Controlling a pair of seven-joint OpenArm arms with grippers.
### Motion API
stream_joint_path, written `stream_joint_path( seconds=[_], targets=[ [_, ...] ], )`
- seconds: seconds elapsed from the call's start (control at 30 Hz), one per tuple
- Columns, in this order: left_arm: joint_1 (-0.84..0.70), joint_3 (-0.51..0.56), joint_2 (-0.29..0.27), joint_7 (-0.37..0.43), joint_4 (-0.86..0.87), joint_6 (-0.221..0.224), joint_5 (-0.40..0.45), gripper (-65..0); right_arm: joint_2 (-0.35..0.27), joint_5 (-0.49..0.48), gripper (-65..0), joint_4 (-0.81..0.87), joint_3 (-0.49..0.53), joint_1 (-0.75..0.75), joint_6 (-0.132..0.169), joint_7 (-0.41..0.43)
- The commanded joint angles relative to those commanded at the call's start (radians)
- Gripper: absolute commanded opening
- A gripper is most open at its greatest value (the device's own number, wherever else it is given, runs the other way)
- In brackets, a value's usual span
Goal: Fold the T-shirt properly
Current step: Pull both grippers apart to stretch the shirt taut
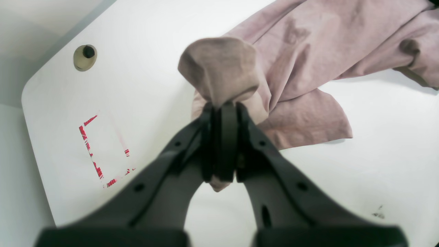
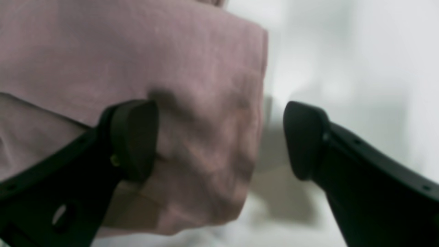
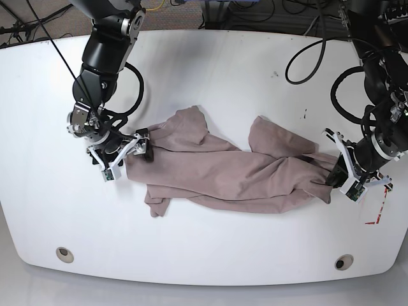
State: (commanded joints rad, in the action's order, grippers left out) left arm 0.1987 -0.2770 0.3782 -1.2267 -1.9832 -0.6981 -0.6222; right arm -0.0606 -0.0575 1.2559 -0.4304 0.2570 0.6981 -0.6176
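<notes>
My table (image 3: pixel 210 60) is a white top with rounded corners, and the T-shirt (image 3: pixel 229 175) lies across its middle as a long, rumpled taupe band reaching from one of my grippers to the other. My left gripper (image 1: pixel 223 109) has its jaws pressed together on a bunched fold of the cloth, which bulges up above my fingertips, while more of the shirt spreads flat on the table behind it. Near that same end of the table I see a broken outline of red tape (image 1: pixel 99 154) and a round hole (image 1: pixel 85 57) close to the corner; a second hole (image 3: pixel 63 253) sits near the opposite corner on the same long edge. My right gripper (image 2: pixel 219 137) is spread wide at the other end of the shirt: one pad (image 2: pixel 135 137) rests against the fabric, the other (image 2: pixel 303 139) stands clear over bare white table. Dark cables (image 3: pixel 306 60) trail over the far edge, and pale floor shows beyond the table's rim.
</notes>
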Motion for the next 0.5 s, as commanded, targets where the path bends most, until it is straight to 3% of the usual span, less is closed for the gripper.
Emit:
stream_joint_path(
  seconds=[0.1,0.17,0.33,0.37,0.43,0.5],
  targets=[
    [0.0,0.0,0.0,0.0,0.0,0.0,0.0,-65.0,0.002,-0.002,-15.9,0.0,0.0,0.0,0.0,0.0],
    [0.0,0.0,0.0,0.0,0.0,0.0,0.0,-65.0,0.002,-0.002,-22.2,0.0,0.0,0.0,0.0,0.0],
    [0.0,0.0,0.0,0.0,0.002,0.0,0.0,-65.0,0.003,-0.002,-47.4,0.003,0.0,0.0,0.0,0.0],
    [0.0,0.0,0.0,0.0,0.002,0.0,0.0,-65.0,0.003,-0.002,-55.5,0.011,0.0,0.0,0.0,-0.002],
    [0.0,0.0,0.0,0.0,0.002,0.0,0.0,-65.0,0.005,-0.002,-63.7,0.026,0.0,-0.002,0.0,-0.005],
    [0.0,0.0,0.0,0.0,0.002,0.0,0.0,-65.0,0.009,-0.002,-65.0,0.051,0.0,-0.006,0.0,-0.012]
  ],
)
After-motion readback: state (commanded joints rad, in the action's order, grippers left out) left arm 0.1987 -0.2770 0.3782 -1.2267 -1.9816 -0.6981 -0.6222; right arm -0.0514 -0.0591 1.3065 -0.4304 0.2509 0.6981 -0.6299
